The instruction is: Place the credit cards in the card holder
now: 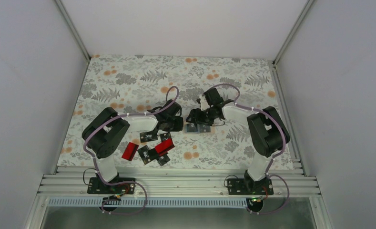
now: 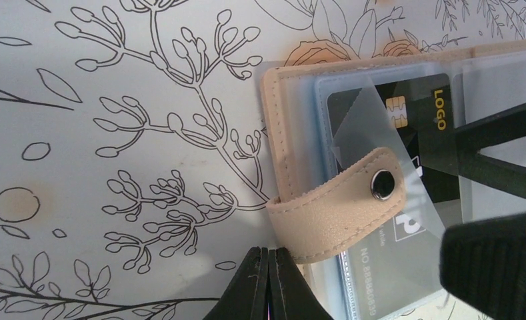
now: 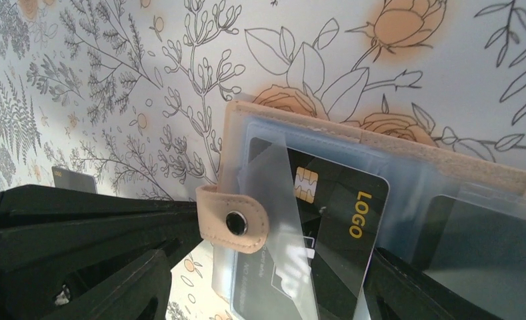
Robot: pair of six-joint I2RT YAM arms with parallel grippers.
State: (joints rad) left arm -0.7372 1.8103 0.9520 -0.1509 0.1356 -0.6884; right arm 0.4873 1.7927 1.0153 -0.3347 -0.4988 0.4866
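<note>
From above, both arms meet over the card holder (image 1: 198,127) at the middle of the desk (image 1: 128,81); spare credit cards (image 1: 152,150) lie near left.

Left wrist: the left tool (image 2: 268,283) is pressed together, empty, beside the strap (image 2: 340,200).

Right wrist: the right tool (image 3: 267,293) is spread astride a partly pocketed black card (image 3: 343,220). Insertion seems underway; next, push it home.

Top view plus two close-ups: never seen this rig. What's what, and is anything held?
Two robot arms are bolted to the table at its near edge. The top view looks down from behind them; each close-up comes from a camera on one wrist. Loose red cards and black cards lie at the near left. The open card holder lies mid-table, a black card partly in a clear pocket. The left gripper is shut beside its strap. The right gripper has jaws wide either side of that card; whether they grip, I can't tell.
</note>
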